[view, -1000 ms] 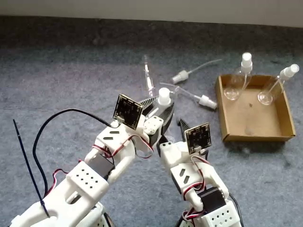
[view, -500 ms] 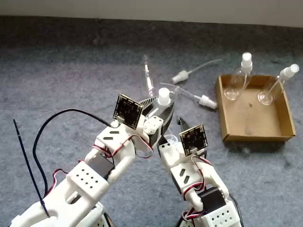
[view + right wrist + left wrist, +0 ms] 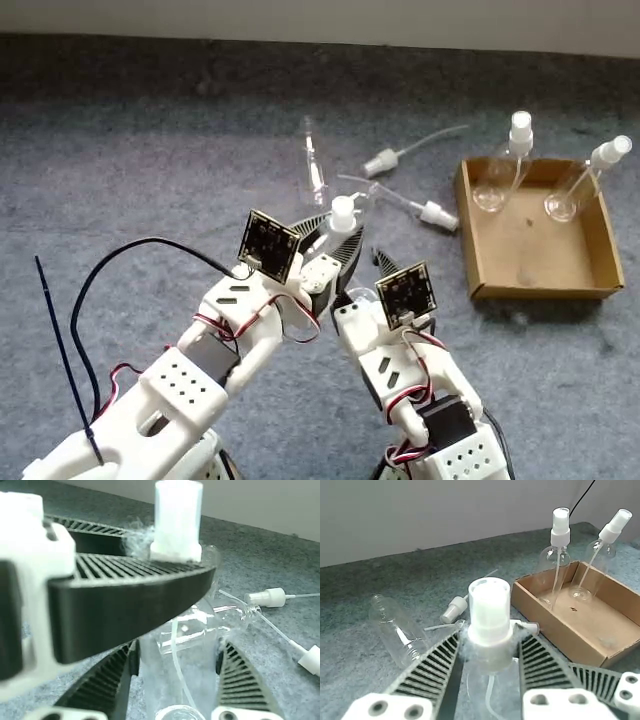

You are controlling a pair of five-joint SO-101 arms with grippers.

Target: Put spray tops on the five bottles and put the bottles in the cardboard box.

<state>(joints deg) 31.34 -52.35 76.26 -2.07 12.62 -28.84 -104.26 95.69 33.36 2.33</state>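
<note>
Both arms are meeting over the grey worktop (image 3: 150, 150), sharing one upright clear bottle (image 3: 185, 630). The left gripper (image 3: 489, 642) is pinching its jaws narrow on the bottle's neck, just under the white spray top (image 3: 489, 605) seated on it. The right gripper (image 3: 177, 652) is gripping the bottle's body lower down, its jaws pressed against both sides. Near them a bare bottle (image 3: 313, 170) is lying on its side, with two loose spray tops (image 3: 383, 160) just beside it, their tubes trailing. Off to the side, the cardboard box (image 3: 470, 240) is holding two capped bottles (image 3: 510, 165), both standing at its far end.
</note>
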